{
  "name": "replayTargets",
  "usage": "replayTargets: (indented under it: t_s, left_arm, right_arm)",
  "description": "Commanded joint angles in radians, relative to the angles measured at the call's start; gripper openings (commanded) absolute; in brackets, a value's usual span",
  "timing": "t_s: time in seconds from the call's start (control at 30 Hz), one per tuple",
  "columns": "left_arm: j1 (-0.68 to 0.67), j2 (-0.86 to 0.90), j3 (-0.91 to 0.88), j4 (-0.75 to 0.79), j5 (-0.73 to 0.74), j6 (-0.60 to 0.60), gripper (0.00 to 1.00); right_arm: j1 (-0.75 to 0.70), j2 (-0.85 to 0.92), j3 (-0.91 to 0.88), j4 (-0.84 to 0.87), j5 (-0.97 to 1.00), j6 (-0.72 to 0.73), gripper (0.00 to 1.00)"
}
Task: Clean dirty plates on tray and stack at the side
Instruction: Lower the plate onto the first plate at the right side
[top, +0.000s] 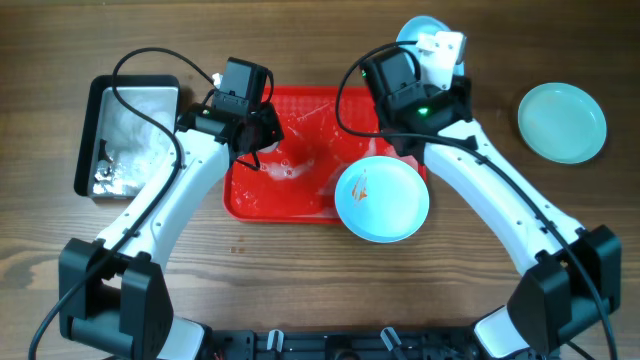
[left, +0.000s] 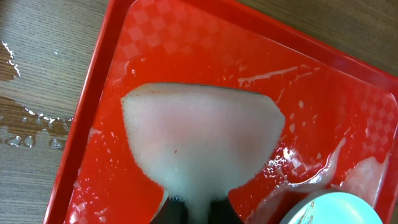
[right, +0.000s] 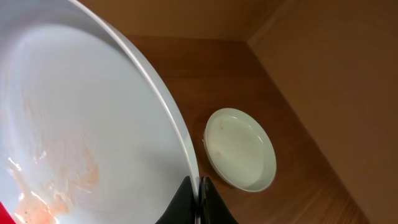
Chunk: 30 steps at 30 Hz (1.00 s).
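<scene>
Left tool (left: 194, 210) pressed together on sponge (left: 199, 137), hanging over wet, foamy tray (left: 186, 43); sponge not touching any plate.

Right tool (right: 199, 198) pinching rim of smeared plate (top: 382, 200), held up beyond tray's right far corner. Orange smears on it, so judged unwashed.

Second plate (top: 562, 122) on bench (top: 300, 290), well right of tray, looks clean.

Third plate (top: 418, 28) at tray's right near corner, in plain view; orange smear on it.

No stack yet. Judged: one plate likely done, smeared plate next for scrubbing, stacking left.

Smeared turquoise plate (top: 381, 199) over red tray (top: 290, 195), second plate (top: 562, 122) aside
</scene>
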Motion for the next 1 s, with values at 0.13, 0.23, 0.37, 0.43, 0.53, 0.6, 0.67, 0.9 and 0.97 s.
replayTargets:
  t_s: [0.13,0.23,0.37,0.43,0.53,0.6,0.67,0.9,0.97]
  left_arm:
    - [0.0,0.004,0.013,0.004,0.005,0.019,0.04]
    - [0.0,0.004,0.013,0.003,0.005,0.019,0.04]
    - [0.0,0.004,0.013,0.004,0.005,0.019,0.04]
    - [0.0,0.004,0.013,0.003,0.005,0.019,0.04]
    - [0.0,0.004,0.013,0.003,0.005,0.019,0.04]
    - [0.0,0.004,0.013,0.004,0.005,0.019,0.04]
    - [0.0,0.004,0.013,0.004,0.005,0.019,0.04]
    - [0.0,0.004,0.013,0.003,0.005,0.019,0.04]
    - [0.0,0.004,0.013,0.0,0.005,0.02,0.04]
  right_arm:
    - [0.065,0.012,-0.029,-0.072,0.076,0.115,0.04]
    - [0.068,0.018,-0.048,-0.069,0.113,0.114,0.04]
    - [0.076,0.021,-0.055,-0.06,0.125,0.111,0.04]
    - [0.098,0.016,-0.055,-0.077,0.156,0.119,0.04]
    - [0.099,0.018,-0.059,-0.056,0.174,0.122,0.04]
    - [0.1,0.018,-0.059,-0.056,0.184,0.122,0.04]
    - [0.1,0.018,-0.059,-0.056,0.185,0.135,0.04]
    - [0.03,0.018,-0.059,-0.018,-0.229,0.154,0.04]
    - [-0.072,0.018,-0.059,-0.013,-0.466,0.17,0.04]
